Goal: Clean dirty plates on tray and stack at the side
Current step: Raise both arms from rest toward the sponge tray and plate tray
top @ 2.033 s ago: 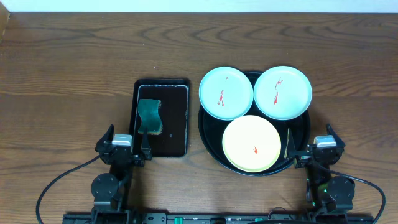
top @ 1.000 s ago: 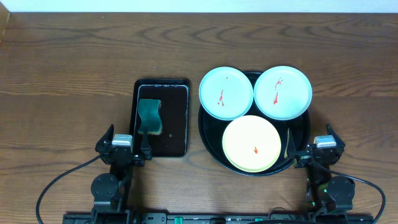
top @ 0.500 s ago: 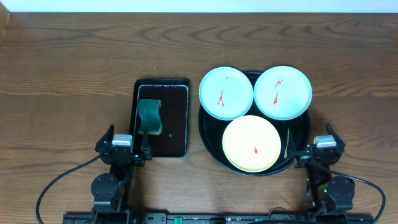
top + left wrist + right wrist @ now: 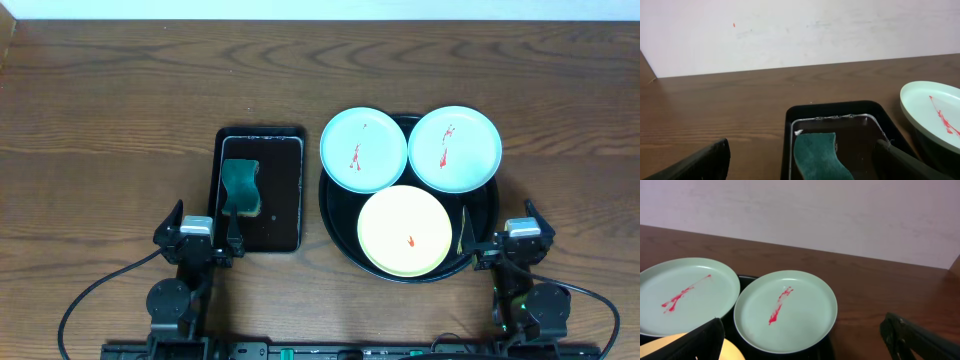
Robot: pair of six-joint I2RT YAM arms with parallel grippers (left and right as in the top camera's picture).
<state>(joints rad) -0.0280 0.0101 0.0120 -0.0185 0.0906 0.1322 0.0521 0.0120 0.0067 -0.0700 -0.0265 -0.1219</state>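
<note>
The left gripper (image 4: 205, 228) sits at the near edge of the table (image 4: 120, 110), left of centre, with its jaws spread wide and nothing between them. In the left wrist view both fingers (image 4: 700, 161) appear at the lower corners of the frame, well apart. Its right finger reaches over the near-left corner of a rectangular black tray (image 4: 285, 195). A green sponge (image 4: 240, 187) lies in this tray against the left edge, about midway along its length.

The right gripper (image 4: 498, 232) sits at the near edge of the table, right of centre, jaws also spread wide and empty. In the right wrist view its fingers (image 4: 920, 336) stand at the two lower corners. Its left finger lies over the near-right rim of the round black tray (image 4: 484, 215).

The round tray stands just right of the rectangular tray, not touching it, and carries all three plates:

- The yellow plate (image 4: 405, 231) lies at the near edge of the tray, with a small red mark near its centre.
- The left blue plate (image 4: 364, 149) lies at the far-left edge and overhangs the rim; a red streak crosses it.
- The right blue plate (image 4: 455, 148) lies at the far-right edge, also overhanging, with a red streak.

The two blue plates sit side by side, nearly touching. The yellow plate's far rim meets both; which overlaps cannot be told.
</note>
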